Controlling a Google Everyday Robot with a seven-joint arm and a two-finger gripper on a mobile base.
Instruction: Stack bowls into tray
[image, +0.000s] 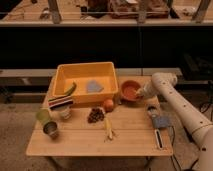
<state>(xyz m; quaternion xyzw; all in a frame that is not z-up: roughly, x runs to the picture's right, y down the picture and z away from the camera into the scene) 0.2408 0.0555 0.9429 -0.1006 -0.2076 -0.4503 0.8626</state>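
A small orange-red bowl (130, 91) sits on the wooden table just right of the yellow tray (61, 80). The tray holds a green curved item (70, 89) and a grey-blue flat piece (94, 86). My gripper (141, 93) is at the end of the white arm coming in from the right, at the bowl's right rim. Whether it touches the bowl cannot be told. A striped flat thing lies at the tray's front left corner.
An orange fruit (108, 105), dark grapes (96, 115) and a banana (109, 131) lie in front of the tray. A green cup (43, 116) and a steel cup (50, 130) stand front left. A blue item (161, 121) and a dark bar (158, 138) lie near the right edge.
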